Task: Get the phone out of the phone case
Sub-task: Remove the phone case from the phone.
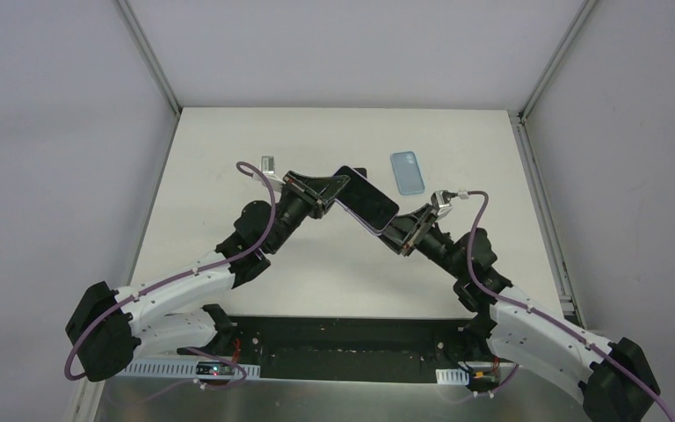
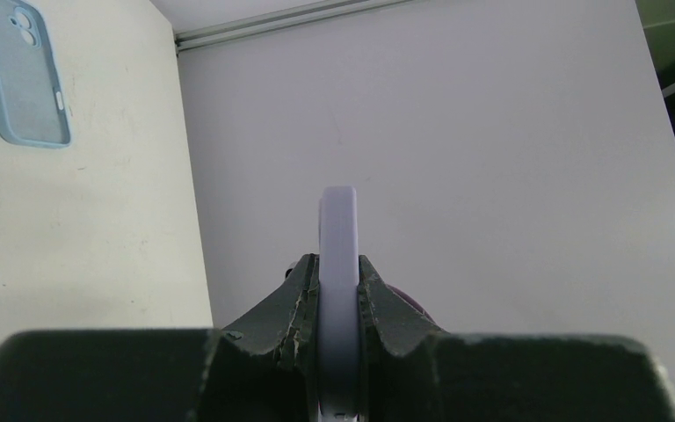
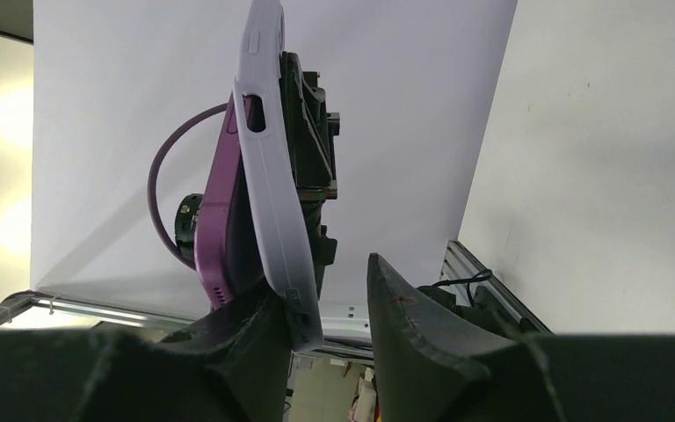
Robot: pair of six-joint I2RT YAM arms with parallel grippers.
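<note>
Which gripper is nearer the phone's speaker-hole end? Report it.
Right. The right gripper sits at that end of the phone, one finger against the phone case corner; the left gripper clamps the opposite end.

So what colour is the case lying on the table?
Light blue case; left wrist view shows it best.

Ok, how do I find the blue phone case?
Look at the white table, far side, right of the middle. The blue case lies flat there by itself; the pale purple case is held up in the air.
</note>
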